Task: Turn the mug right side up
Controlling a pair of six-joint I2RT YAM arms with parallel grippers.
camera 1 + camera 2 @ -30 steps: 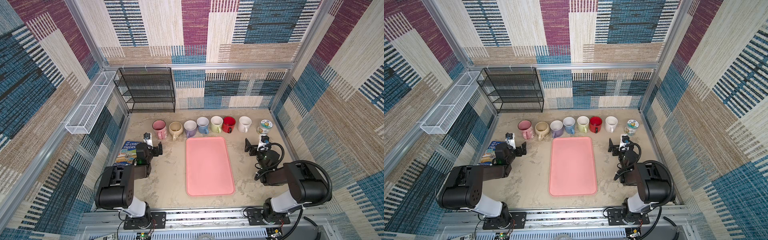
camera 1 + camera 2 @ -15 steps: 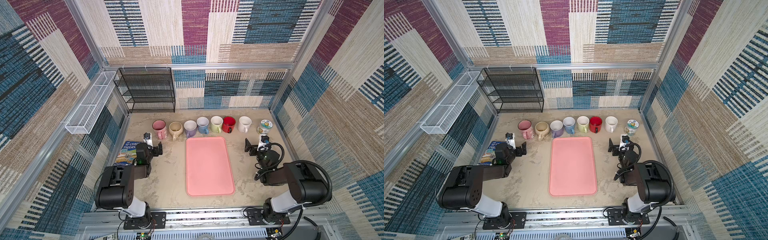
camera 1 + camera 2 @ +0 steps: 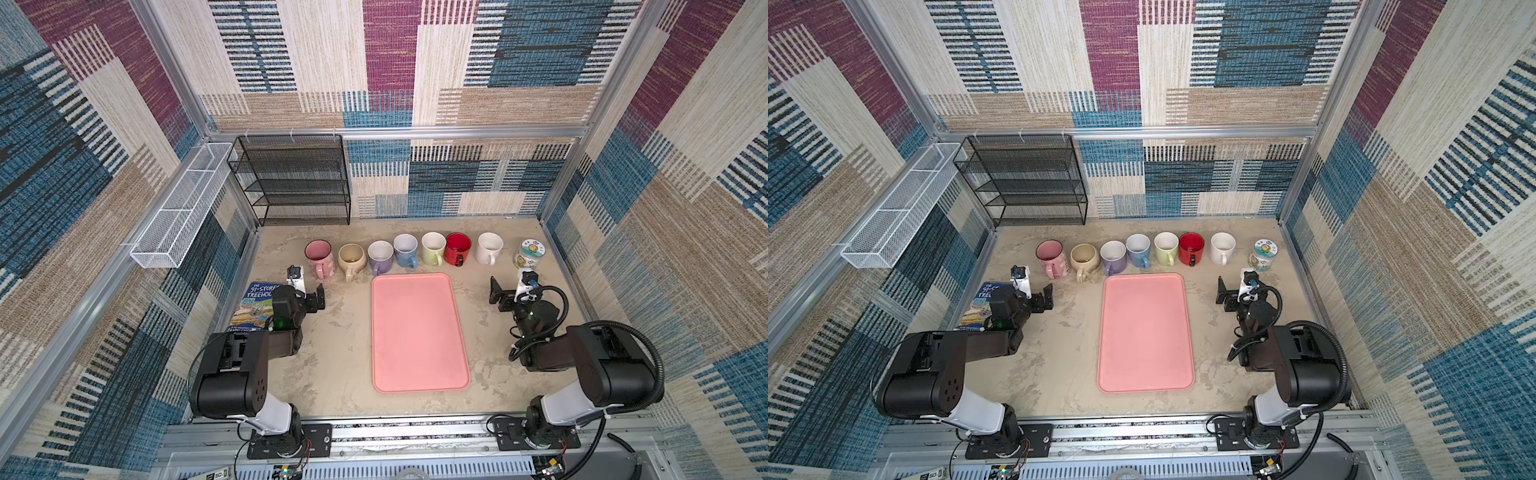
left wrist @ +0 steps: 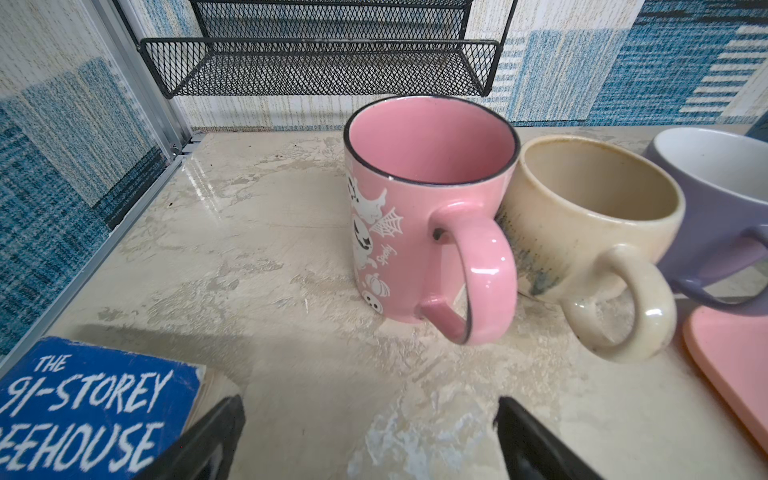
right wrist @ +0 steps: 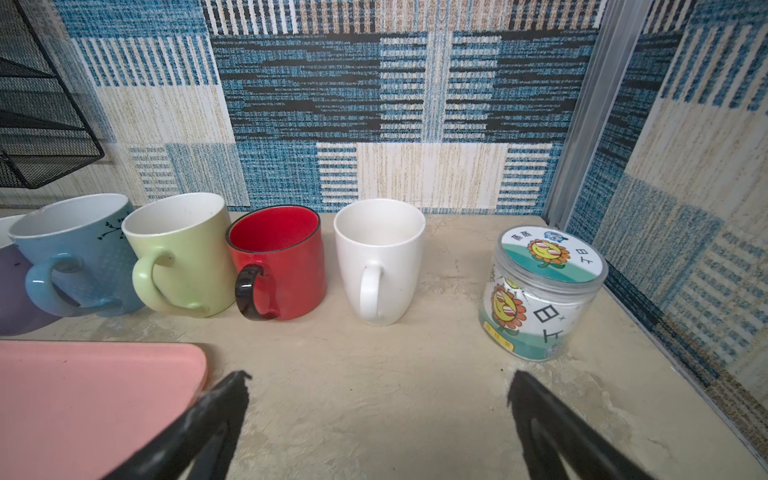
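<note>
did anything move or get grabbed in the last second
Nothing visibly changed. The left gripper and right gripper are both as before, open and empty, the seven mugs stand upright in their row, and the pink tray is in the same place.

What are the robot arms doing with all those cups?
Nothing is being held right now. The left fingers sit open in front of the pink mug, and the right fingers sit open near the white mug. All seven mugs stand in a row behind the tray, open ends up, so none looks upside down.
</note>
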